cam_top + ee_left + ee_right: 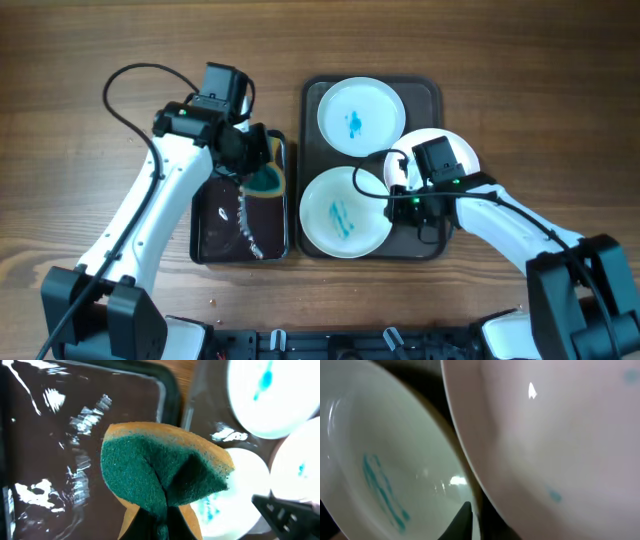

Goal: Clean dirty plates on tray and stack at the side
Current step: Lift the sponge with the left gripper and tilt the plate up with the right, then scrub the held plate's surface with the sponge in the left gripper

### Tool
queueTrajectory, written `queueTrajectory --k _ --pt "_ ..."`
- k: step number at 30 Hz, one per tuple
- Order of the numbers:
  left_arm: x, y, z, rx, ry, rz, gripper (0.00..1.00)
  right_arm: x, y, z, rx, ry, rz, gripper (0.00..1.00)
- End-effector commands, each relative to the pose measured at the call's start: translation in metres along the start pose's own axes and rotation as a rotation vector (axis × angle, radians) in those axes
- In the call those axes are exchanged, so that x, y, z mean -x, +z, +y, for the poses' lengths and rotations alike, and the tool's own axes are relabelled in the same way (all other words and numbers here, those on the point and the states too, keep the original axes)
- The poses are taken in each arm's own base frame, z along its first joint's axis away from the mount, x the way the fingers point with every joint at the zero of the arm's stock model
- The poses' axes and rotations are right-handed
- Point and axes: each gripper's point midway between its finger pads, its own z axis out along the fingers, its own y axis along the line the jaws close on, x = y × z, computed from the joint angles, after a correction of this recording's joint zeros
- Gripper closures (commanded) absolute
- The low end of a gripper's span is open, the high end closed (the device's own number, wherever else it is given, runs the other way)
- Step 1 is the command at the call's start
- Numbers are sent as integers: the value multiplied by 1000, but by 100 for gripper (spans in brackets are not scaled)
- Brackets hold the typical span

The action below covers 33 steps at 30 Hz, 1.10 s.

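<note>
The right pincer [400, 192] is closing on the right rim of the lower plate. The right plate sits at the tray's [432, 90] right edge and overlaps the lower plate [345, 212]. The wrist view shows small teal specks on it. The left pincer [248, 160] is clamped on a folded teal sponge [265, 181], held over the upper right corner of the black tray [215, 225], just left of the plates.

Judging from this, the task is barely begun. The lower plate and the upper plate [361, 117] both carry teal smears, all three plates are on the tray, and nothing is stacked at the side. Wiping all three and stacking them is still to do.
</note>
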Motion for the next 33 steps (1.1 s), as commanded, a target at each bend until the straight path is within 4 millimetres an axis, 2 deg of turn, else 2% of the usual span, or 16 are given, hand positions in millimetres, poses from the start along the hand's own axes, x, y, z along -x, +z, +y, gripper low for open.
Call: queueTrajectory --k 1,5,9,15,23,26,29,33 --pt "-9 6 -22 -51 41 27 96 9 3 -13 -66 100 -40 94" --pt "-14 23 -35 -61 48 61 96 10 4 -23 -120 125 -54 96" --pt "-27 46 -62 -121 101 122 96 8 5 -26 -132 129 -47 96" --pt "-54 90 -102 -143 226 170 96 6 5 -26 -131 130 -41 95" --pt "-87 150 -124 -123 209 241 96 4 5 -27 -136 133 -32 95" --pt "-87 162 -109 -41 195 230 96 4 5 -27 -136 133 -32 96" --pt "-67 160 -65 185 115 127 96 4 5 -27 -136 133 -32 96" --pt "-38 141 -12 443 108 16 96 4 5 -27 -136 132 -32 96"
